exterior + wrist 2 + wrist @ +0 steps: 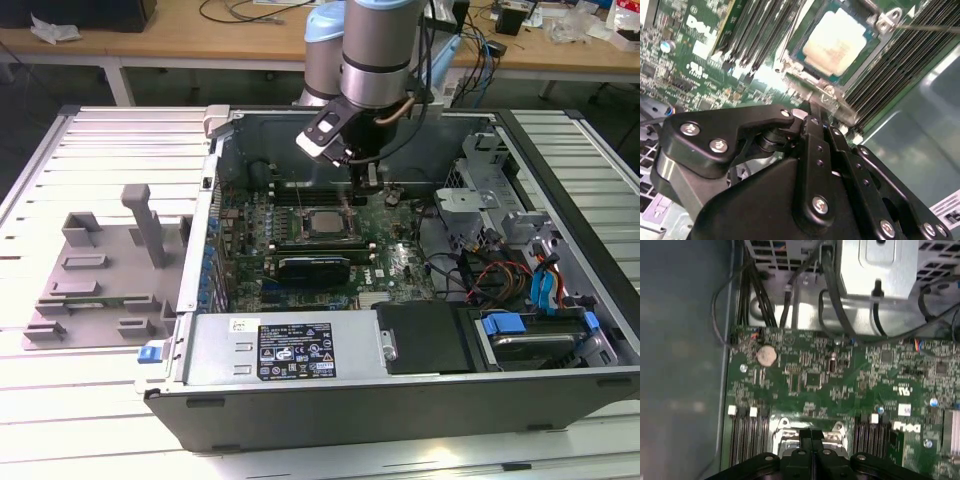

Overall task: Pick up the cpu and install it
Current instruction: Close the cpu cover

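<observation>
— Down on the motherboard (400, 258), inside the open computer case (400, 410), where does the cpu (322, 222) lie?

— Flat in its metal-framed socket (807, 76), pale top plate up. The second wrist view shows it whole, with black memory slots (900, 57) on either side. The socket's far edge runs out of that picture.

— And the gripper (811, 436)?

— Its two black fingers are pressed together with nothing between them; the first wrist view shows the seam plainly. It hangs just beside the cpu, over the socket's rim, not on the plate. Whether the tips touch the board I cannot tell.

— Does anything block the view?

— Yes. In the first wrist view the gripper's body covers the cpu, and two corners of the socket frame stick out past it. Beyond them lie a coin cell (766, 355) and black cables (830, 295). In the exterior view the fingertips blur into the dark board. A grey fixture (100, 270) stands outside the case, on the exterior view's left.
</observation>
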`<action>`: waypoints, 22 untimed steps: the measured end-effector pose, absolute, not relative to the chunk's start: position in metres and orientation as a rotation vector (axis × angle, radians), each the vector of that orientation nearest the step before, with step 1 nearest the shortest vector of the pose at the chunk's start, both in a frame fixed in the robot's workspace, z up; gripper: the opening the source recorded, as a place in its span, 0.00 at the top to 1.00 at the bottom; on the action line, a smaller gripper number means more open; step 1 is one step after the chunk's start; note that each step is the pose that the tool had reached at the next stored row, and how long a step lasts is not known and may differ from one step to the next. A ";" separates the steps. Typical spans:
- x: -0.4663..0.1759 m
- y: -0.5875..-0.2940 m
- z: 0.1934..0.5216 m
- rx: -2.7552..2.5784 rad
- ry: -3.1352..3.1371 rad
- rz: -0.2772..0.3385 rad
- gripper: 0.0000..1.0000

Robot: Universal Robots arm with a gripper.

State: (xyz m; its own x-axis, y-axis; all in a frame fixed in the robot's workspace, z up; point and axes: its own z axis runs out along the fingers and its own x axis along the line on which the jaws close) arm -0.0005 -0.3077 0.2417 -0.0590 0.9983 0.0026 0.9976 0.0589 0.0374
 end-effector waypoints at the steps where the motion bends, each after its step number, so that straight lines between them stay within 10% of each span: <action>1: -0.001 -0.308 0.242 2.138 2.269 0.045 0.89; 22: -0.023 -0.309 0.233 2.165 2.299 -0.012 0.89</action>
State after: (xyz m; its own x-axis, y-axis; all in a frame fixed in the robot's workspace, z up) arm -0.0231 -0.3088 0.2326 -0.0599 0.9982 0.0072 0.9981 0.0600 -0.0172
